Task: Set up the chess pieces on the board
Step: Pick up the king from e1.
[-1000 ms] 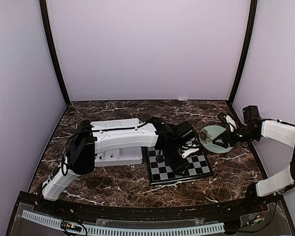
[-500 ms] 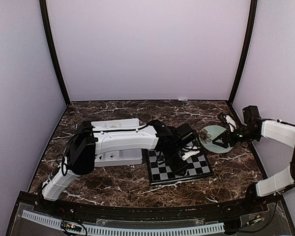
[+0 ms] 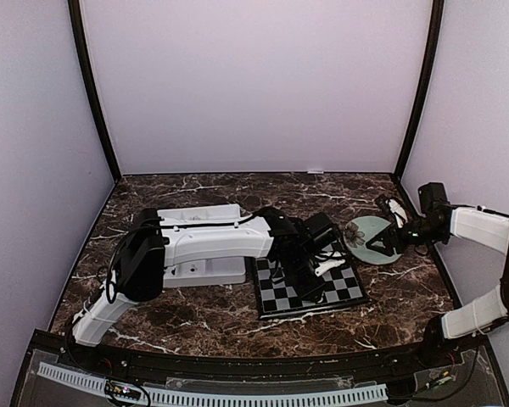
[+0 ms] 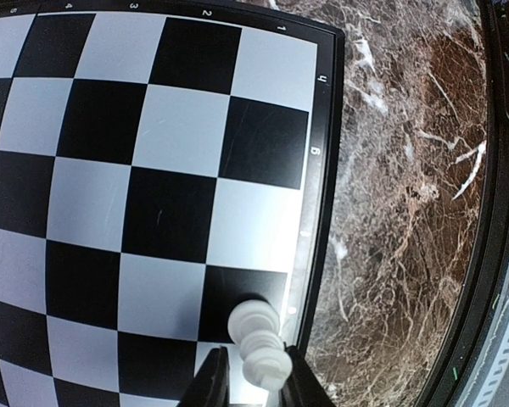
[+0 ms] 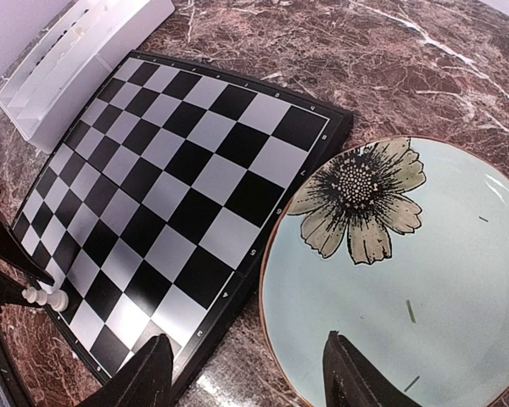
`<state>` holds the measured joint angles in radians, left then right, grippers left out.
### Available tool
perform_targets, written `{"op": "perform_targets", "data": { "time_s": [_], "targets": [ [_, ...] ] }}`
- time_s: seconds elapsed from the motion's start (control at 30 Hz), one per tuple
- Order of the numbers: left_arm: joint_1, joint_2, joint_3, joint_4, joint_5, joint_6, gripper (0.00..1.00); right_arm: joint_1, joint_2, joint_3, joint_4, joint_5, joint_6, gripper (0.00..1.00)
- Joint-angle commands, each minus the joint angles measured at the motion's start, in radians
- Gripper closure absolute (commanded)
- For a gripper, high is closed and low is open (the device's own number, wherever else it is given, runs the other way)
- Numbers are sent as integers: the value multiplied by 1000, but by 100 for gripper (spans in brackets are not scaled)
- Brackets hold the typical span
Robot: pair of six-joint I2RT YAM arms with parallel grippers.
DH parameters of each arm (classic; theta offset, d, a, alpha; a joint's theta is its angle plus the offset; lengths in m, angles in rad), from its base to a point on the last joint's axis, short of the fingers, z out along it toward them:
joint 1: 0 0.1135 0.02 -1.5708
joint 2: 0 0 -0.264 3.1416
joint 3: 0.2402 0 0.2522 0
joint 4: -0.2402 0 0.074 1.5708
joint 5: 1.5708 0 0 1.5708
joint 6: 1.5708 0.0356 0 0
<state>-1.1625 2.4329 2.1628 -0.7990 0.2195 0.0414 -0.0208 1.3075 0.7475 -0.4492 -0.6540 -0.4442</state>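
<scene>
Drawn slightly nearer the front of the board (image 3: 280,298) since a second ago, and narrowed: left tool (image 3: 319,278), seen from above. Right tool (image 3: 382,246) off at the plate (image 3: 362,222); white tray (image 3: 205,270) just left of the board.

From the left wrist: pinches a white chess piece (image 4: 256,337) between both fingers (image 4: 210,383), over an edge square just inside the dark rim, probably bound for a back row. Cannot tell whether touching the square. Marble tabletop (image 4: 399,212) beyond.

From the right wrist: spread wide, gripping nothing, hovering where board and plate meet, likely keeping clear of the left arm. On the plate, only a painted flower and some specks. Tray slots too small to read. No other pieces on the squares in sight.
</scene>
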Motion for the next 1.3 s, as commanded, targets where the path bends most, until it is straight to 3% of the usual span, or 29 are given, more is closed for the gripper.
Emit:
{"op": "perform_targets", "data": {
  "time_s": [0.0, 0.2, 0.83, 1.03, 1.27],
  "targets": [
    [-6, -40, -22, -7, -4, 21, 78, -2, 6, 0, 0, -12, -10, 38],
    [-8, -40, -40, 10, -4, 26, 76, -2, 4, 0, -3, -13, -10, 38],
    [-8, -41, -74, 51, -20, 18, 80, -2, -6, -2, -6, -15, -8, 38],
    [-9, -81, -103, -1, -43, 40, 70, -2, -9, -2, -6, -18, -8, 38],
    [6, -256, -203, -29, -117, 121, 62, -2, -7, -2, -8, -21, -9, 38]
  ]
}}
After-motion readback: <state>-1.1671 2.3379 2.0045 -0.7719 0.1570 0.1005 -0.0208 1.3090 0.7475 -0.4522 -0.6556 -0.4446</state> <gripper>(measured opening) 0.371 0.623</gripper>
